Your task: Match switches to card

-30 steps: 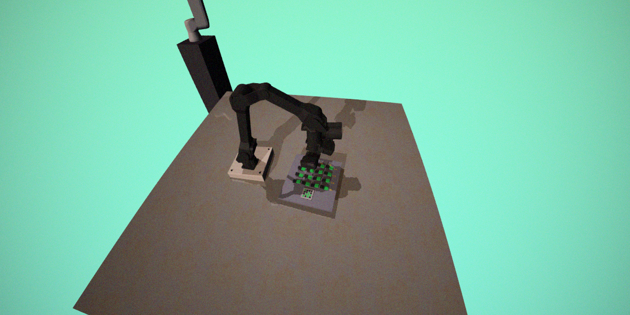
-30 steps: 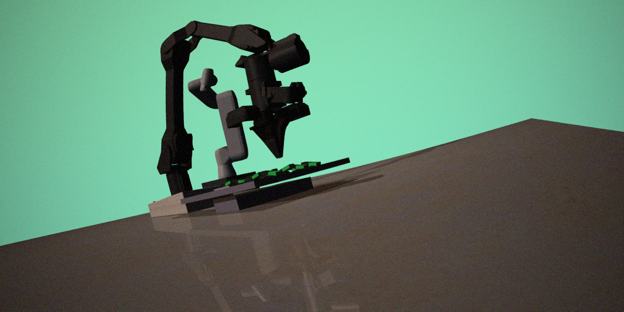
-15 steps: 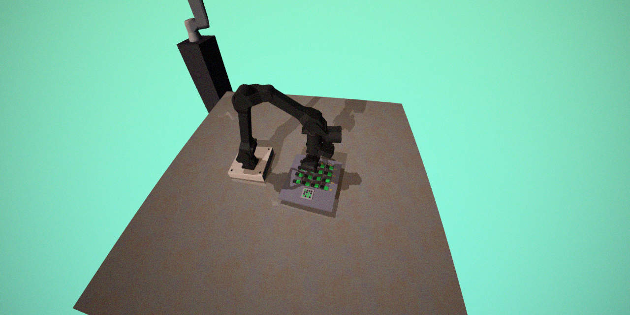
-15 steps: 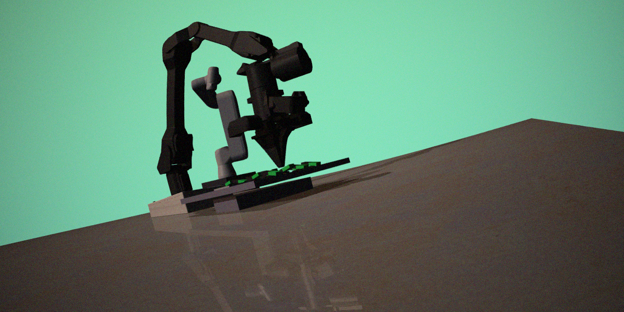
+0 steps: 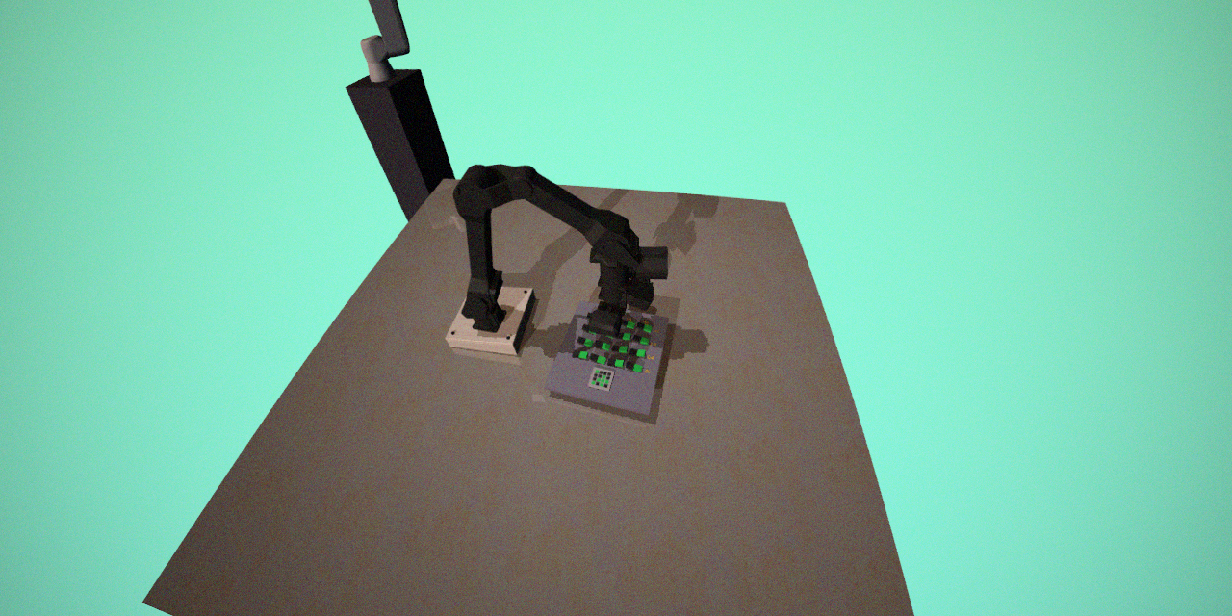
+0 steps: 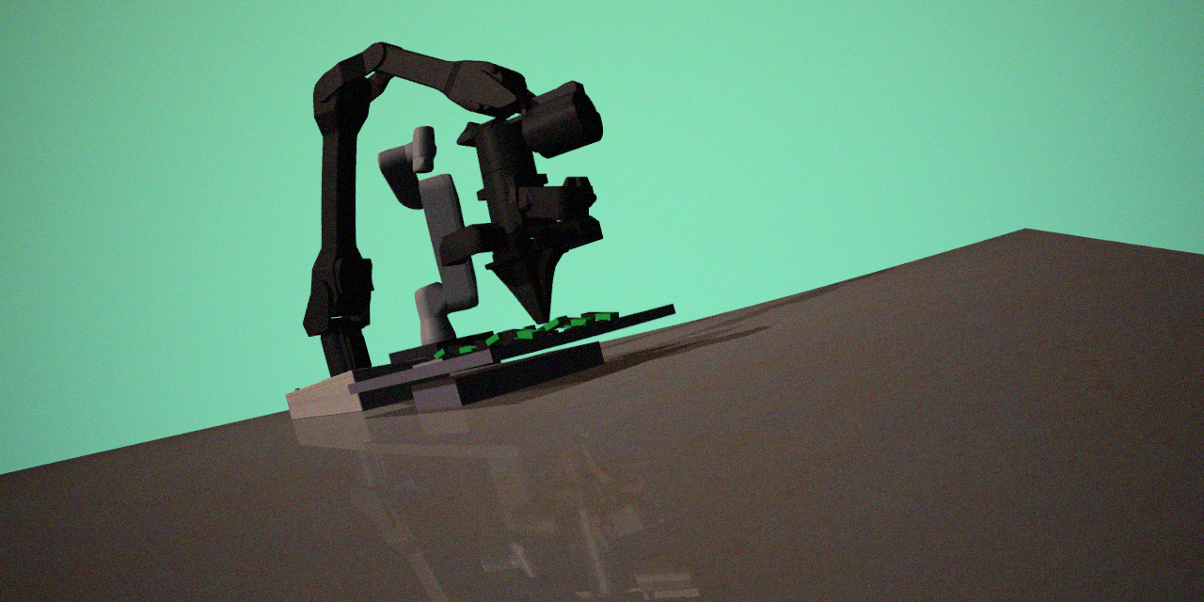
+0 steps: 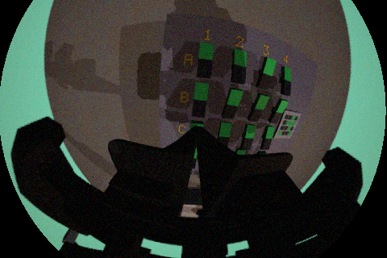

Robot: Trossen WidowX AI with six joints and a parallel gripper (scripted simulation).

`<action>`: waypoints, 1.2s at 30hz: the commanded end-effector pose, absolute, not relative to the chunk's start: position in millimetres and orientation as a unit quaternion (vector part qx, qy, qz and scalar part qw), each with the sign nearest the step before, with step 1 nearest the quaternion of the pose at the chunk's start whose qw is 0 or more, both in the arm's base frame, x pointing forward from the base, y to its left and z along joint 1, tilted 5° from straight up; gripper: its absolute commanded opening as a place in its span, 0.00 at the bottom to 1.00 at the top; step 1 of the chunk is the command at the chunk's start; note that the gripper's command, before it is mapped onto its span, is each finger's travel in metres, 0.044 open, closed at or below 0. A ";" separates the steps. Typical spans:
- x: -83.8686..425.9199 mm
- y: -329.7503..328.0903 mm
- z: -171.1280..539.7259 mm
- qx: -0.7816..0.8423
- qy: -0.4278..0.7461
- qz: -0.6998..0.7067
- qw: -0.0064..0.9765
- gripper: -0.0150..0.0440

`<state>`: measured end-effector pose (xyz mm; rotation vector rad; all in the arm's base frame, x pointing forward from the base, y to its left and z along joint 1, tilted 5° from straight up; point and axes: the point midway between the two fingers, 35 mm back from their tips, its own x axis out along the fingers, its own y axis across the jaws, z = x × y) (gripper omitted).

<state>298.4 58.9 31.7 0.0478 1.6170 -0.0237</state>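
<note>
The switch panel (image 5: 620,401) (image 6: 420,369) (image 7: 264,42) carries a grid of green and dark grey switches, with columns 1 to 4 and rows A, B and C labelled in the wrist view. My gripper (image 5: 604,331) (image 6: 541,321) (image 7: 197,130) is shut and empty, its tips pointing down at column 1 near row C, at or just above the switches. Switch C1 (image 7: 197,123) is mostly hidden behind the fingers; the row beyond C is nearly all hidden. Switches A1 (image 7: 205,52) and B1 (image 7: 201,92) show fully. The small card (image 5: 601,378) (image 7: 287,124) lies beside column 4.
The arm's pale base (image 5: 486,342) (image 6: 324,396) stands beside the panel's near side on the brown table (image 5: 482,508) (image 6: 842,464). A grey second arm (image 5: 385,9) (image 6: 446,236) stands on a dark pedestal (image 5: 397,125) past the table's edge.
</note>
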 end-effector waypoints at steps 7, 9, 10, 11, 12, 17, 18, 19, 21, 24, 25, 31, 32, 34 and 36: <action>298.5 60.0 30.6 0.025 0.723 -0.010 0.690 0.25; 298.5 60.0 30.3 0.025 0.723 -0.010 0.690 0.25; 298.5 60.0 30.2 0.025 0.723 -0.010 0.690 0.25; 298.4 60.0 30.1 0.025 0.723 -0.010 0.690 0.25; 298.4 60.0 29.9 0.025 0.723 -0.010 0.690 0.25; 298.4 60.0 29.3 0.025 0.723 -0.010 0.690 0.25; 298.4 60.0 29.1 0.025 0.723 -0.010 0.690 0.25; 298.4 60.0 29.0 0.025 0.723 -0.010 0.690 0.25; 298.4 60.0 28.7 0.025 0.723 -0.010 0.690 0.25; 298.4 60.0 28.3 0.025 0.723 -0.010 0.690 0.25; 298.4 60.0 28.2 0.025 0.723 -0.010 0.690 0.25; 298.4 60.0 27.4 0.025 0.723 -0.010 0.690 0.25; 298.4 60.0 27.3 0.025 0.723 -0.010 0.690 0.25; 298.4 60.0 27.0 0.025 0.723 -0.010 0.690 0.25; 298.4 60.0 26.7 0.025 0.723 -0.010 0.690 0.25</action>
